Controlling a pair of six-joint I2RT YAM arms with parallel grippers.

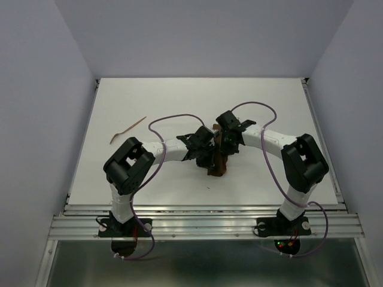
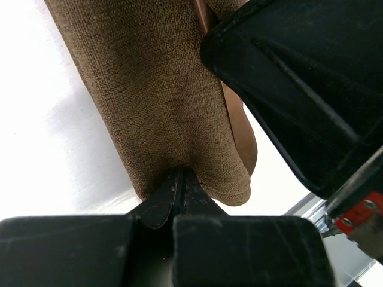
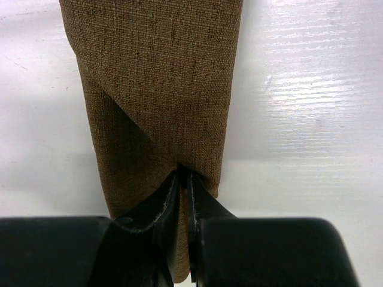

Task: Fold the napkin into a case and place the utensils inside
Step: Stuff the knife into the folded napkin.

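The napkin (image 1: 218,164) lies mid-table, folded into a narrow dark brown strip shaped like the case. My left gripper (image 1: 207,156) is shut on one end of it, pinching the cloth edge (image 2: 179,173). From the other side, my right gripper (image 1: 227,142) is shut close beside the left one, with cloth running between its fingers (image 3: 185,176). One reddish-brown utensil (image 2: 242,128) lies along the napkin's (image 2: 155,89) right edge, partly under the fabric. A second utensil (image 1: 127,130) lies loose on the table at the far left, away from both grippers.
The white table (image 1: 179,101) is walled in on the left, back and right. A metal rail (image 1: 203,216) runs along the near edge by the arm bases. The right arm's black body (image 2: 299,84) hangs close above the napkin in the left wrist view.
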